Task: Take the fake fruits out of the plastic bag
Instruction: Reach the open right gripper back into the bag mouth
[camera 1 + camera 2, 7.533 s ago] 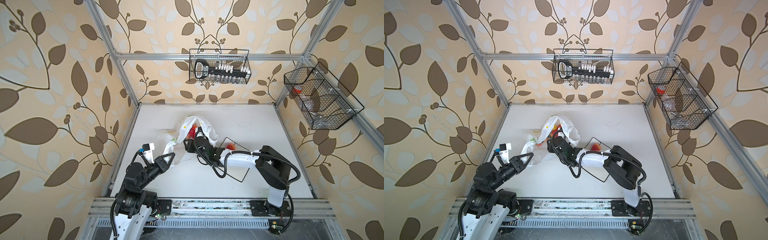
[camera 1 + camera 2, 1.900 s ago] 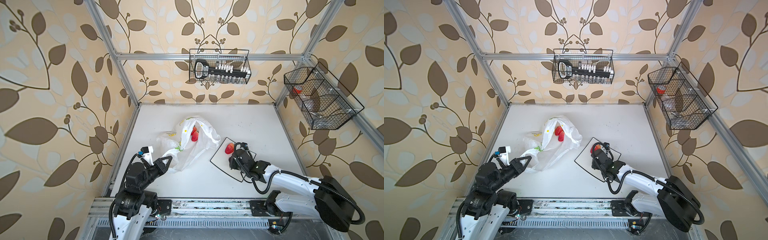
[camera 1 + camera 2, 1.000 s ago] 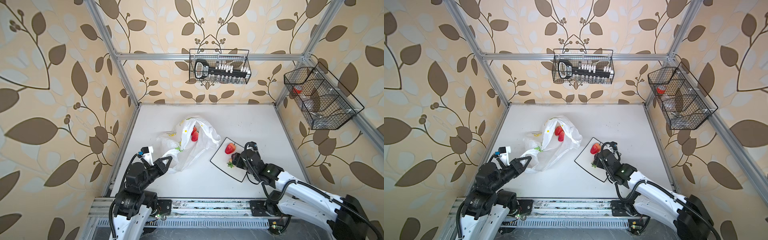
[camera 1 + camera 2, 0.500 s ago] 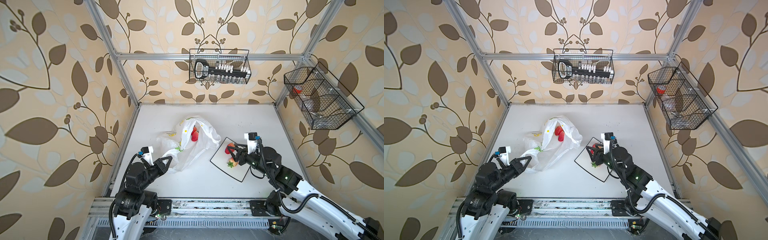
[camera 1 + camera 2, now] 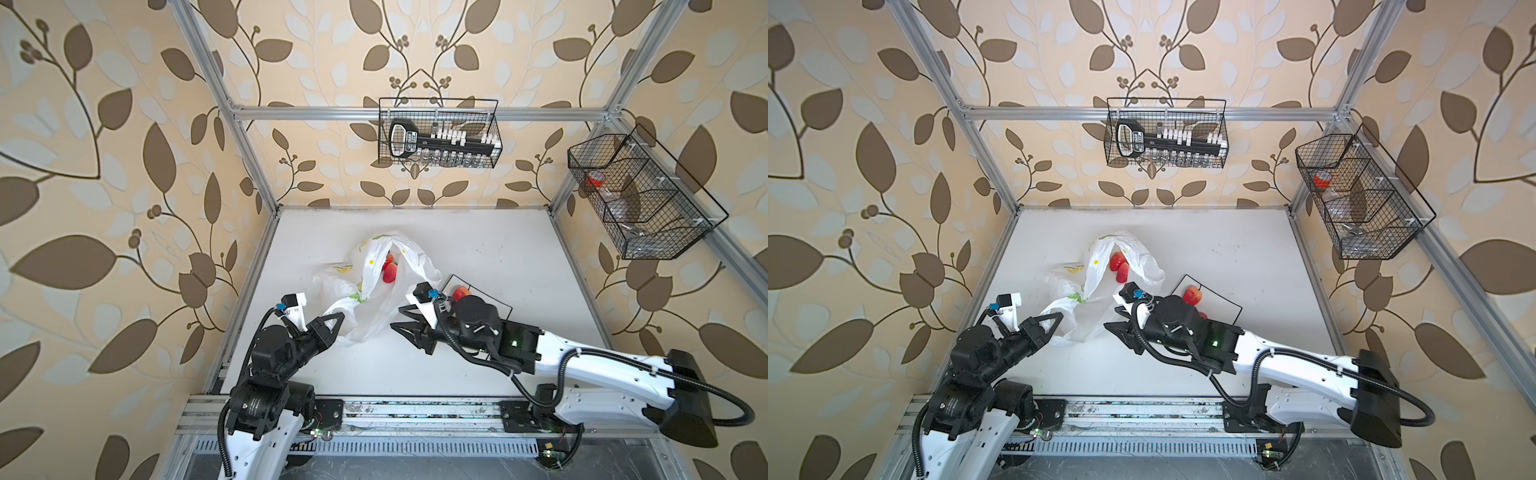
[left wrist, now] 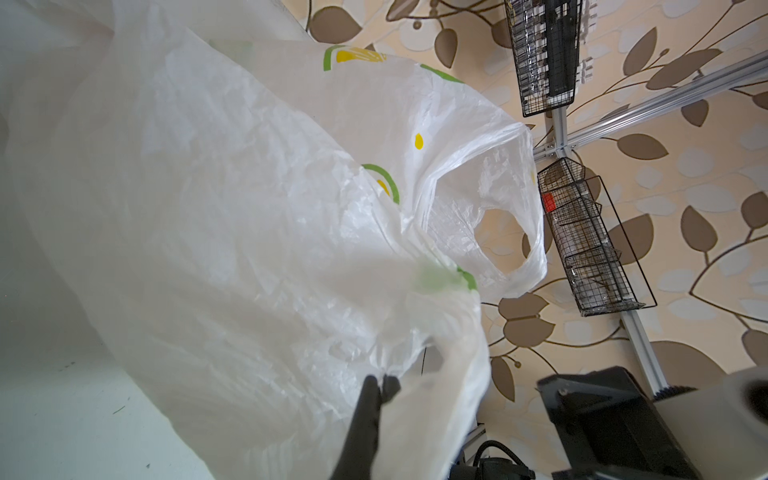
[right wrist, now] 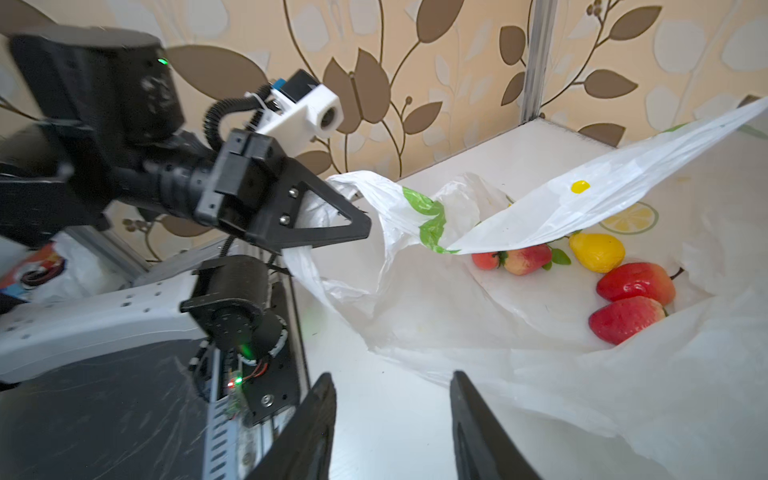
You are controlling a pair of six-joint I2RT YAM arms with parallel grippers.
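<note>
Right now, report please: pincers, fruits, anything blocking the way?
Left pincer shut on bag edge. Right pincer open, empty, facing bag mouth. Strawberries, lemon inside; two strawberries on plate. Flap droops over some fruits.

The bench (image 5: 519, 245) is a flat white top, hemmed by aluminium rails (image 5: 246, 291) along its sides, and most of it lies bare. A few small dark specks (image 5: 482, 250) mark it toward the far right. Left of the middle a thin white plastic bag (image 5: 374, 309), printed with lemon slices and green leaves, lies crumpled on it with its mouth standing open and its near left end lifted off the surface. Just to the right of the bag a square white plate (image 5: 1219, 308) with a black rim lies flat, set cornerwise to the bench's edges; whether bag and plate touch I cannot tell
</note>
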